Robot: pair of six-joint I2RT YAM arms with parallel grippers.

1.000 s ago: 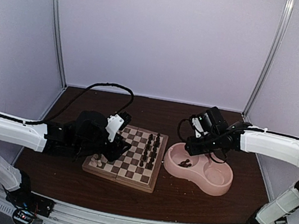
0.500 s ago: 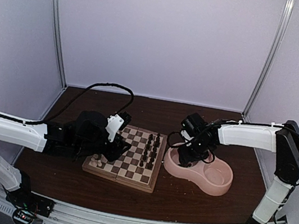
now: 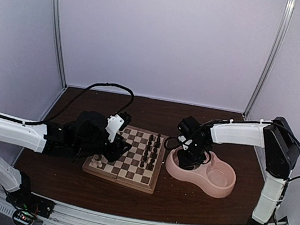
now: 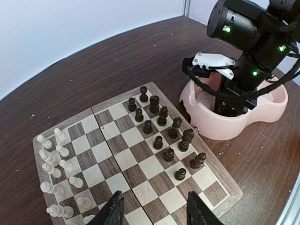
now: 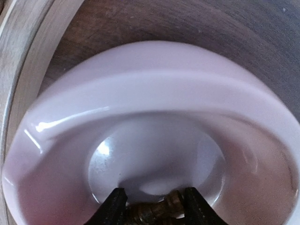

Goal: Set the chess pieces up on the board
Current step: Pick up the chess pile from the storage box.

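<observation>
The right arm [image 3: 238, 132] has swung inward, lowering the right tool [image 5: 154, 206] into the pink plastic double bowl [image 5: 154, 89], fingertips straddling a dark brown carved chess piece [image 5: 161, 212] at bottom centre; whether they clamp it is unclear. The left tool [image 4: 152, 213], spread and empty, hangs over the square wooden checkered board [image 4: 123, 161] at lower middle.

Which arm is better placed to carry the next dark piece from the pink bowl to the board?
The right arm. Its jaws are down in the pink bowl, board-side compartment, bracketing a dark piece. The left arm hovers over the board, jaws empty.
</observation>
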